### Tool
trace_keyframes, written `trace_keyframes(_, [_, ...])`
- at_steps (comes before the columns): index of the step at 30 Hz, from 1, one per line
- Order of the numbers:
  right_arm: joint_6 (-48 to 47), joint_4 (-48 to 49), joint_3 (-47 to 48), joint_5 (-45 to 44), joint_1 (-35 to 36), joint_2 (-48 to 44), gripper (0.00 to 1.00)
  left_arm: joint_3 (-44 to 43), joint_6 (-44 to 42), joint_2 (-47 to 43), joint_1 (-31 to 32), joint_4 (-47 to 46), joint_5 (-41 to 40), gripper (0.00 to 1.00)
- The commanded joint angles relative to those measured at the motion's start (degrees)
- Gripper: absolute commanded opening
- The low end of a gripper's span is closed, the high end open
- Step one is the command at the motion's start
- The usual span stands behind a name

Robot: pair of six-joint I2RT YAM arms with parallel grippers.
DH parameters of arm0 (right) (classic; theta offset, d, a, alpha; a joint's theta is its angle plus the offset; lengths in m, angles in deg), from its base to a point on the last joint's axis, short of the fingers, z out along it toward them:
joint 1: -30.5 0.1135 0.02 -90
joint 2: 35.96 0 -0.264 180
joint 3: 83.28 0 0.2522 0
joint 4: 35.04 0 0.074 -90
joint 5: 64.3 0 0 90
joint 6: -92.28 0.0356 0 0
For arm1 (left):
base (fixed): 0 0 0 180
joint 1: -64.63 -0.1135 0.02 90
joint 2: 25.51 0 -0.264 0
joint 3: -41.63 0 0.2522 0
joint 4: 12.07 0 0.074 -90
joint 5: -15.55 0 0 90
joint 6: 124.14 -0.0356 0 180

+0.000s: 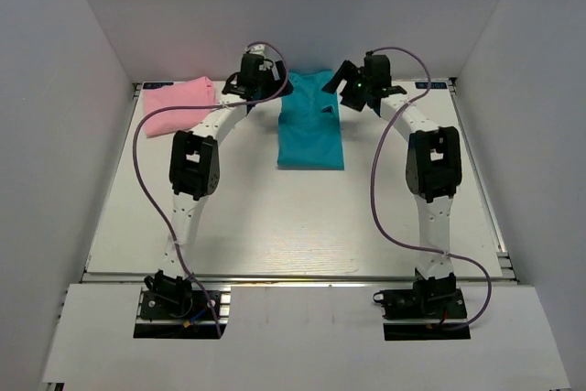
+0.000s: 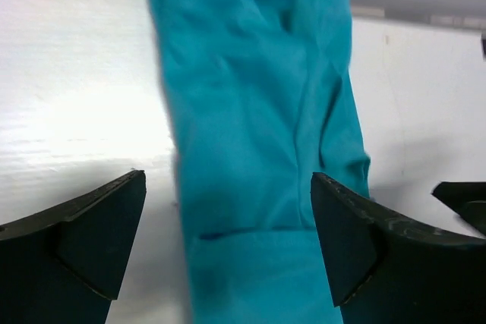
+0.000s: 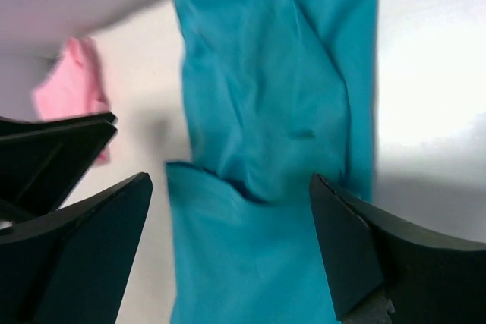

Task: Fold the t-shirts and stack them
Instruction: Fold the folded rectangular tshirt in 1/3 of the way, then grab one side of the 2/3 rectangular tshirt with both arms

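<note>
The left fingers (image 2: 83, 240) stand wide open and hold nothing. In the left wrist view the teal t-shirt (image 2: 258, 149) runs through the gap between them, below the tips. The right fingers (image 3: 83, 248) are also spread wide and grip nothing; the same teal cloth lies underneath them. Whether the tips touch the cloth or hang just over it, I cannot tell from these views.

In the top view both arms reach to the far side of the surface (image 1: 293, 217). The left fingers are at the far left corner of the teal t-shirt and the right fingers at its far right corner, so they face each other across the far end of the garment.

The teal t-shirt lies at the far middle of the surface, folded into a long narrow shape that runs from the far edge toward the arm bases. Its near edge is straight. In the wrist views an edge of one cloth layer crosses the shirt, and there are some soft wrinkles.

The pink t-shirt (image 1: 179, 103) lies in the far left corner of the surface as a compact folded bundle. It is apart from the teal one, and in the top view the left arm passes between them.
</note>
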Motion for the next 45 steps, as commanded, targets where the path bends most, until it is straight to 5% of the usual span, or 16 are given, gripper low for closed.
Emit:
trace_keyframes(1, [6.6,4.65,6.47,10.07,-2.91,3.5,0.9,-3.52,4.21,-0.78,-2.48,2.43,1.33,1.0])
trace_keyframes(5, [5.56,3.77,2.98,12.2,-3.97,1.5,0.9,3.15,3.6,-5.59,-3.62,1.03,3.18,1.0])
trace_keyframes(20, [-10.96,3.51,-32.88,8.68,-3.09,-21.79,0.9,40.42,-8.61,-27.84,1.73,0.13,11.53,1.0])
trace_keyframes(30, [-16.41,0.87,-39.92,9.12,-1.87,-22.6,0.9,44.3,-10.46,-28.9,5.08,4.45,5.38,1.0])
trace_keyframes(37, [-17.38,0.17,-40.89,9.3,-0.37,-21.2,0.89,46.5,-10.99,-28.03,5.08,2.16,5.11,0.72])
trace_keyframes(45, [-17.03,0.34,-40.01,10.26,0.6,-18.2,0.72,48.08,-10.99,-26.8,5.61,-0.47,6.87,0.63])
